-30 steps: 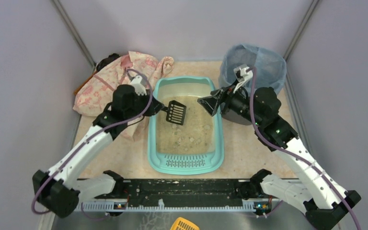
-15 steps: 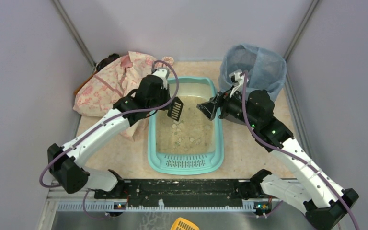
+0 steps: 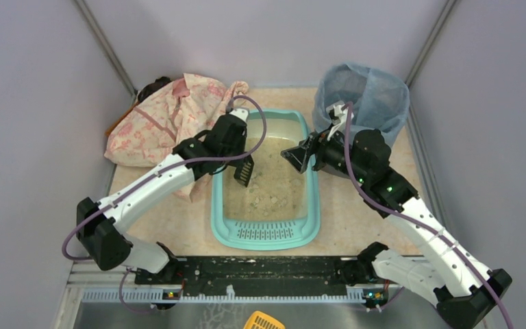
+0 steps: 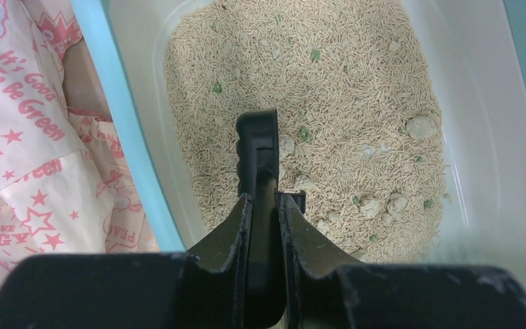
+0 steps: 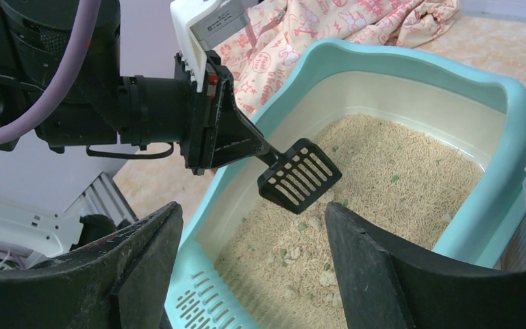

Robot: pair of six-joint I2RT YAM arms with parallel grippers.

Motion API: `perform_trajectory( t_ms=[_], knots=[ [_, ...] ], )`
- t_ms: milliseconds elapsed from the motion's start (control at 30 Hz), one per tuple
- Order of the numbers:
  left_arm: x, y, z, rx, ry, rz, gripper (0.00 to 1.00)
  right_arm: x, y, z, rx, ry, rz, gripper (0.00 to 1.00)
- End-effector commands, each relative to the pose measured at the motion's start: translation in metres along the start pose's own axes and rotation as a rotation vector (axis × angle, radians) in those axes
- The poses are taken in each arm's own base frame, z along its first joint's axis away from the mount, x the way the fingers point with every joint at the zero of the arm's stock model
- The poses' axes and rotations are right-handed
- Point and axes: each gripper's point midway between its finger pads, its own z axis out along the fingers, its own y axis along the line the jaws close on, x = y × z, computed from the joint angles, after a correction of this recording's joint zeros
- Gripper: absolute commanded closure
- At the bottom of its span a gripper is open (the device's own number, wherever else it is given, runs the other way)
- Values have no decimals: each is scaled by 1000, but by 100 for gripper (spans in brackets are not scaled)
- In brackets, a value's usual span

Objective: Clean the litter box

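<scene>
The turquoise litter box (image 3: 313, 205) lies at the worktop's (image 3: 171, 226) centre. The left hand (image 3: 238, 159), clamped on a black slotted scoop (image 3: 244, 171), hangs over its 10 o'clock side. The right hand (image 3: 294, 155) gapes empty at 2 o'clock.

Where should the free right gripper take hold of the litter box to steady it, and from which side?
Probably on the litter box, at its right long rim: a thin raised lip, bare, and nearest the open right gripper. Come from above, with one finger on each side of the wall.
</scene>
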Motion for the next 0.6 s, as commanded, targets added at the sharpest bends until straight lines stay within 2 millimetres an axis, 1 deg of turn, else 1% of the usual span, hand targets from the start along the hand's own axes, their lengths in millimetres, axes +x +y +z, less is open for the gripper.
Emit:
perform_trajectory(
  t_ms=[0,133,233,400,567],
  knots=[
    [9,-3,6,3,48,13,100,-13,5,-2,-22,-55,-16,23],
    [16,-24,11,104,79,-4,100,-12,3,-3,-10,-54,-19,23],
    [24,-36,14,157,118,-14,100,-10,1,-4,-2,-51,-21,23],
    [32,-43,15,194,139,-21,100,-10,0,-4,2,-51,-23,23],
    [48,-48,27,201,185,-43,100,-10,1,-4,-4,-52,-22,23]
  ],
)
